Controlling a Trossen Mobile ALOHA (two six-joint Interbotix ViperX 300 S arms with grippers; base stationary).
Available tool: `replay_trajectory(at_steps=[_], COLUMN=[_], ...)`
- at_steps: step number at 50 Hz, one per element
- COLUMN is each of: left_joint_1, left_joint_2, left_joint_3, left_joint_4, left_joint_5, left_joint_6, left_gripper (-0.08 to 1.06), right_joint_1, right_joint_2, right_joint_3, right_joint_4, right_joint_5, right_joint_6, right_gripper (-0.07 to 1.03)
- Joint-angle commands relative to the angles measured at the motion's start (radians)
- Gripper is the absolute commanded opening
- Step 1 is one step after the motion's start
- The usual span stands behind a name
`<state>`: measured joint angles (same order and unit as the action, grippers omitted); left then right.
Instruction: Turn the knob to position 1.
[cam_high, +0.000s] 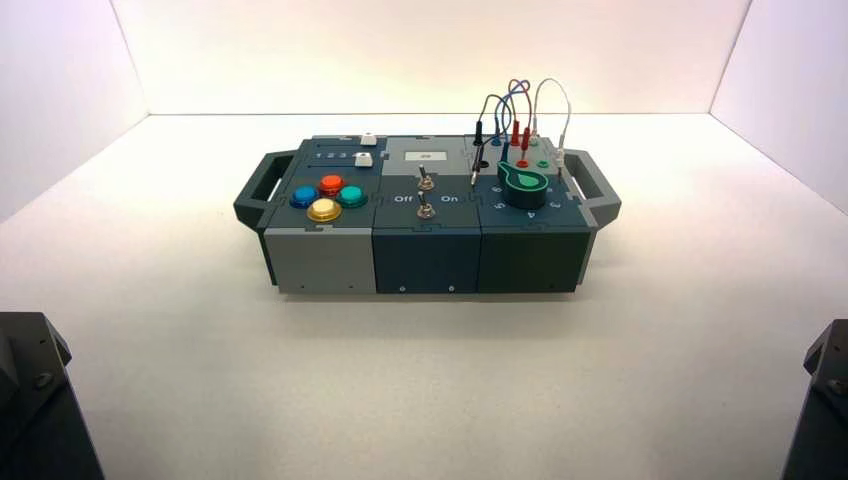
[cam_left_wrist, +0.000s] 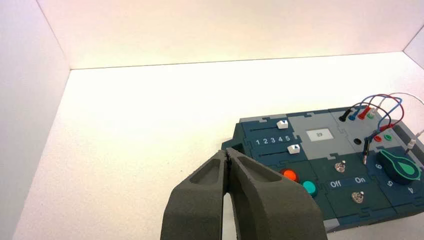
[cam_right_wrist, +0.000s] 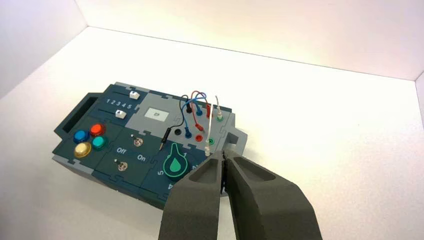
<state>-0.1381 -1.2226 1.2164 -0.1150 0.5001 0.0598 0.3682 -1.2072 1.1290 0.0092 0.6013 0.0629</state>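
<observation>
The knob (cam_high: 522, 184), a green teardrop cap on a short dark cylinder, sits on the right section of the box (cam_high: 320, 255). It also shows in the left wrist view (cam_left_wrist: 401, 167) and the right wrist view (cam_right_wrist: 175, 162). Its narrow tip points toward the wire sockets at the back, and a printed 1 lies close beside the tip. My left gripper (cam_left_wrist: 227, 152) hangs shut and empty, short of the box's left end. My right gripper (cam_right_wrist: 223, 155) is shut and empty too, held off the box's right handle. Both arms rest at the front corners.
Several coloured push-buttons (cam_high: 327, 196) sit on the box's left section, with two white sliders (cam_high: 366, 149) behind them. Two metal toggle switches (cam_high: 425, 195) stand in the middle between Off and On. Looped wires (cam_high: 520, 100) rise behind the knob. White walls enclose the table.
</observation>
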Motion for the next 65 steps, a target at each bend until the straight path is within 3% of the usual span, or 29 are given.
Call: replay_trajectory(at_steps=[1,14,24,36,43,65], left_joint_1=[0.003,0.005,0.003,0.003,0.005,0.003], left_joint_2=[0.008,0.006,0.008,0.011,0.012,0.008], left_joint_3=[-0.017,-0.015,-0.015,-0.015,-0.015,-0.015], left_joint_4=[0.002,0.002,0.002,0.002,0.0,-0.002], left_joint_5=[-0.006,-0.006,-0.006,-0.006,-0.006,-0.006], left_joint_6=[0.0,0.0,-0.002,-0.002,-0.002,-0.002], left_gripper=[-0.03,-0.03,-0.03,-0.03,-0.03,-0.03], right_joint_1=[-0.003,0.012,0.064,0.17,0.206,0.206], right_joint_2=[0.008,0.011,0.066,0.291,0.454,0.904], right_joint_3=[-0.014,-0.015,-0.028,-0.071,-0.12,-0.344], right_joint_4=[0.003,0.005,0.015,0.091,0.095,0.095], right_joint_5=[-0.008,-0.006,-0.014,-0.057,-0.087,-0.098], right_joint_6=[0.003,0.003,-0.002,0.0,0.002,-0.003], right_gripper=[-0.02,-0.02,-0.02,-0.02,-0.02,-0.02])
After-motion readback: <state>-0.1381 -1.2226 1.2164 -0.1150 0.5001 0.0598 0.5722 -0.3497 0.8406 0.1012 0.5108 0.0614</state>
